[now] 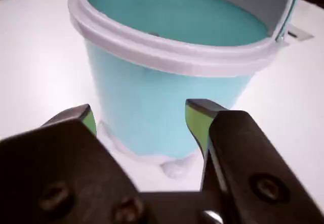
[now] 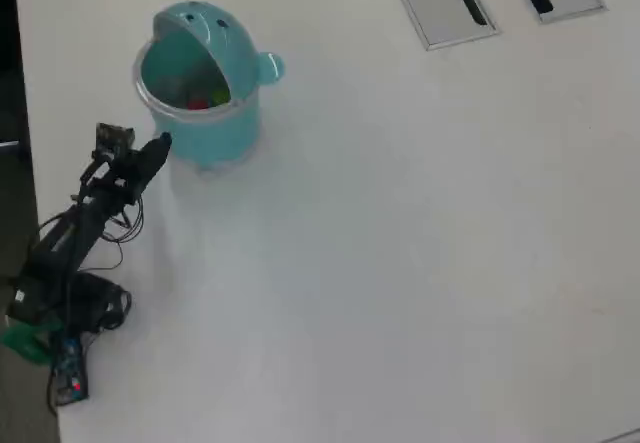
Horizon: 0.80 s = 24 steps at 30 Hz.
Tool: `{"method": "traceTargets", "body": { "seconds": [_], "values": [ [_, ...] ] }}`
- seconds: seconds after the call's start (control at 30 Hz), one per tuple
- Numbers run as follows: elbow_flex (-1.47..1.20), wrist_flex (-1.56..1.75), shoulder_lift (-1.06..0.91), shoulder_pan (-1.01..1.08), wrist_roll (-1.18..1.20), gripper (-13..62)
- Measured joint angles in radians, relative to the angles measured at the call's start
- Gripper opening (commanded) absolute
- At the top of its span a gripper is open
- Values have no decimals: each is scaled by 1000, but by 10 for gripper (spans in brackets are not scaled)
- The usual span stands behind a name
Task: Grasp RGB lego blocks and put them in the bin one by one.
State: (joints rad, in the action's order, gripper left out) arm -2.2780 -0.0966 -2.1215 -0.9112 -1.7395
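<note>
White table (image 2: 400, 243); teal bin (image 2: 205, 128) upright on it; arm base (image 2: 60, 308) at left edge.

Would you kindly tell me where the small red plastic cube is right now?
In the overhead view, the small red plastic cube lies inside the teal round plastic bin, upper left on the table, beside the gripper.

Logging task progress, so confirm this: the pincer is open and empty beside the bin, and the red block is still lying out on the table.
One detail is wrong. The overhead view shows the red block inside the bin, not on the table. The rest holds: the pincer is open and empty beside the bin, as the wrist view shows.
</note>
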Motion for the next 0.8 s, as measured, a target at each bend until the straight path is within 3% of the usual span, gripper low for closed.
{"method": "traceTargets", "body": {
  "seconds": [0.43, 0.8],
  "values": [
    [-232, 0, -166, -57, 49, 320],
    [-314, 0, -169, -140, 55, 321]
  ]
}}
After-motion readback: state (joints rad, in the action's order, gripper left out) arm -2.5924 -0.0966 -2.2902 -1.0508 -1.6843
